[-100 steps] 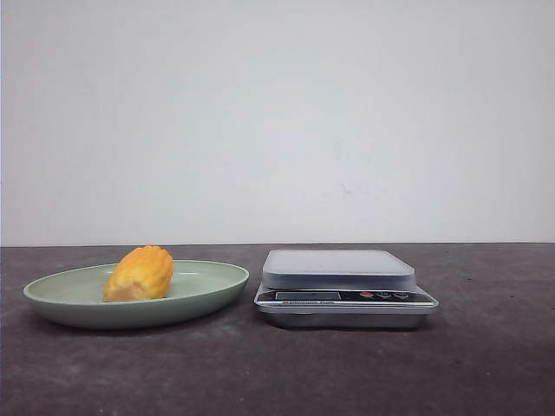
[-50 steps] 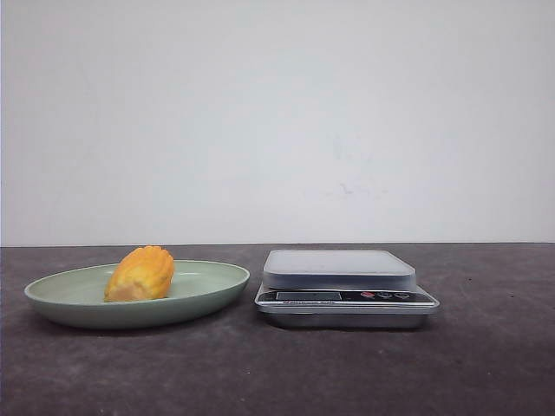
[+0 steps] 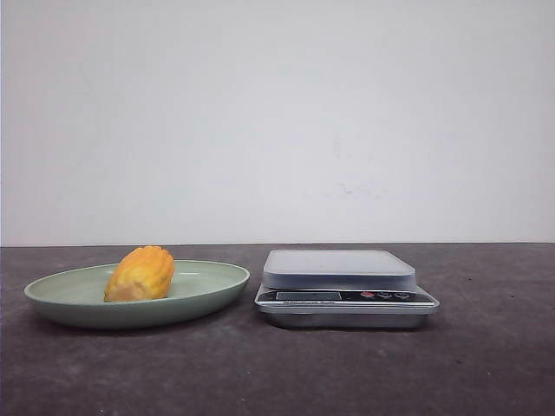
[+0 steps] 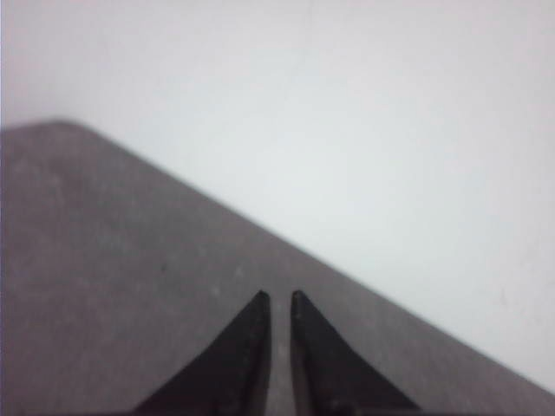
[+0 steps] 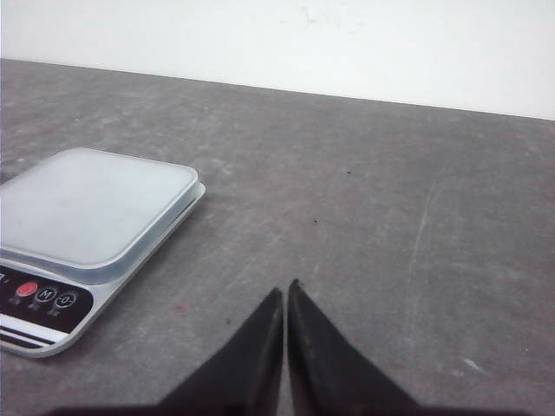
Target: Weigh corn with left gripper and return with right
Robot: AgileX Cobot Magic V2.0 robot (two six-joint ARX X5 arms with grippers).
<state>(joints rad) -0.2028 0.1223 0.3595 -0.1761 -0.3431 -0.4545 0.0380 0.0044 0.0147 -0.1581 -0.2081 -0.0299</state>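
- The corn (image 3: 140, 274) lies on the green plate (image 3: 217, 290); it looks light, stiff and ridged, best pinched across its middle.
- Left gripper (image 4: 277, 299) nearly closed, empty; right gripper (image 5: 285, 293) closed, empty.

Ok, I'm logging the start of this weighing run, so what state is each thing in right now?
corn: lying on its side in the plate, untouched.
plate: upright on the table, left of the scale, holding only the corn.
scale: platform bare; display too small to read.
left gripper: fingertips nearly together, holding nothing, over bare table.
right gripper: shut, holding nothing, beside the scale.
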